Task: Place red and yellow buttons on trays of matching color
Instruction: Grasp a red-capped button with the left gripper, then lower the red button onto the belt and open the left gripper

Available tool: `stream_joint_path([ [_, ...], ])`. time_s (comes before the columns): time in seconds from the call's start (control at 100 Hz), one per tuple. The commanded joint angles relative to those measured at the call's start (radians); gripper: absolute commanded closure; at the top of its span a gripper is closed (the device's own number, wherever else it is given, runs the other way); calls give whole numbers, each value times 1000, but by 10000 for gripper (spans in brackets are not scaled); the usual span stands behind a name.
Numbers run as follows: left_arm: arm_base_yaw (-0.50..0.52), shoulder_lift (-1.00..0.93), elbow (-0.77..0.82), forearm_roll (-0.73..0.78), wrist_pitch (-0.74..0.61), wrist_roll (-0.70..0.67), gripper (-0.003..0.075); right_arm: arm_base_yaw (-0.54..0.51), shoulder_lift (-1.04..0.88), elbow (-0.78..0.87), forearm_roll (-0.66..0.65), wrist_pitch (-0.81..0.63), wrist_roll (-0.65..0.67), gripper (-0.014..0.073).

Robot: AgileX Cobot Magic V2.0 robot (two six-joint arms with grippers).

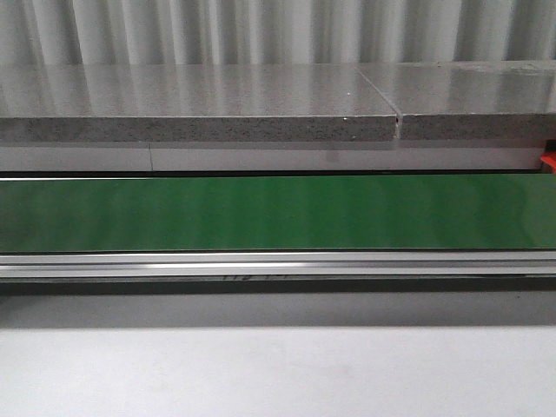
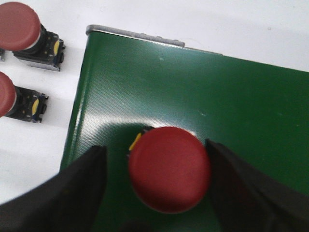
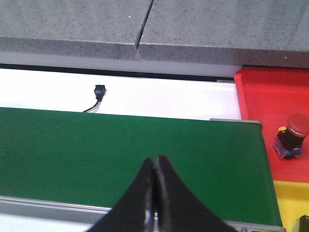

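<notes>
In the left wrist view a red button (image 2: 169, 169) stands on the green belt (image 2: 231, 96) near its end. My left gripper (image 2: 155, 147) is open, one finger on each side of the button's cap. The one finger (image 2: 236, 183) is at the cap's edge and the other finger (image 2: 77, 188) is a gap away. My right gripper (image 3: 154, 162) is shut and empty over the belt (image 3: 96, 145). Beside the belt's end are the red tray (image 3: 265, 101), with a red button (image 3: 293, 130) in it, and the yellow tray (image 3: 289, 198). Neither gripper shows in the front view.
Two more red buttons (image 2: 18, 26) (image 2: 6, 94) lie on the white table beside the belt's end. A small black plug with a cable (image 3: 98, 92) lies behind the belt. A grey stone counter (image 1: 200, 104) runs behind the belt (image 1: 278, 213). A corner of the red tray (image 1: 547, 162) shows at far right.
</notes>
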Motion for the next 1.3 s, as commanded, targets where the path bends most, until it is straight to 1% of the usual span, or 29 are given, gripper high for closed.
stream_joint_path([
  [0.0,-6,-29,-29,-14,-35,6,101,2,-1,-25,10,-65,-12,662],
  [0.04,-6,-29,-34,-25,-32,6,55,2,-1,-25,10,-65,-12,662],
  [0.09,-6,-30,-43,-32,-22,6,36,2,-1,-25,10,-65,-12,662],
  [0.27,-10,-41,-120,-69,32,17,63,2,-1,-25,10,-65,-12,662],
  [0.44,-8,-108,-170,-66,37,35,70,2,-1,-25,10,-65,-12,662],
  [0.51,14,-136,-170,-57,39,35,70,2,-1,-25,10,-65,-12,662],
  [0.65,106,-157,-166,-23,44,35,70,2,-1,-25,10,-65,-12,662],
  [0.83,280,-157,-115,-40,46,35,70,2,-1,-25,10,-65,-12,662],
  [1.03,413,-141,7,-49,-59,26,70,2,-1,-25,10,-65,-12,662],
  [1.15,465,-78,43,-52,-63,-2,70,2,-1,-25,10,-65,-12,662],
  [1.29,473,-13,53,-52,-69,-2,70,2,-1,-25,10,-65,-12,662],
])
